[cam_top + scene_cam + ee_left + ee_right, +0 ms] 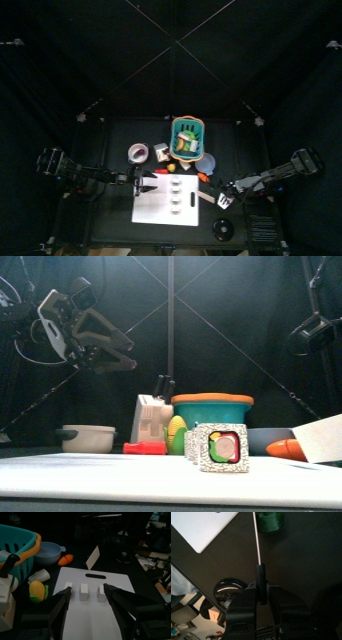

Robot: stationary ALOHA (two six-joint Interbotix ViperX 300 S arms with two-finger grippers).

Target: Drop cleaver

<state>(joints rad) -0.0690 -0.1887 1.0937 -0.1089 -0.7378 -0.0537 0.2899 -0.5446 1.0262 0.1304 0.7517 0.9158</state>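
Observation:
My right gripper (pixel 260 587) is shut on the black handle (pixel 260 573) of the cleaver. Its thin whitish blade (pixel 256 534) shows edge-on there. In the top view the cleaver (pixel 225 201) is held just right of the white board (pixel 163 203). In the front view its blade (pixel 321 438) hangs tilted, low over the table at the far right. It also shows in the left wrist view (pixel 92 558) beyond the board's far end. My left gripper (pixel 87 591) is open and empty above the board (pixel 83 619), raised high in the front view (pixel 114 356).
A teal basket (pixel 187 137) stands at the back with a grey bowl (pixel 139 152) to its right. Four small white blocks (pixel 84 592) lie on the board. Corn (pixel 174 436), a white box (pixel 150 416) and an orange piece (pixel 285 449) stand near the front.

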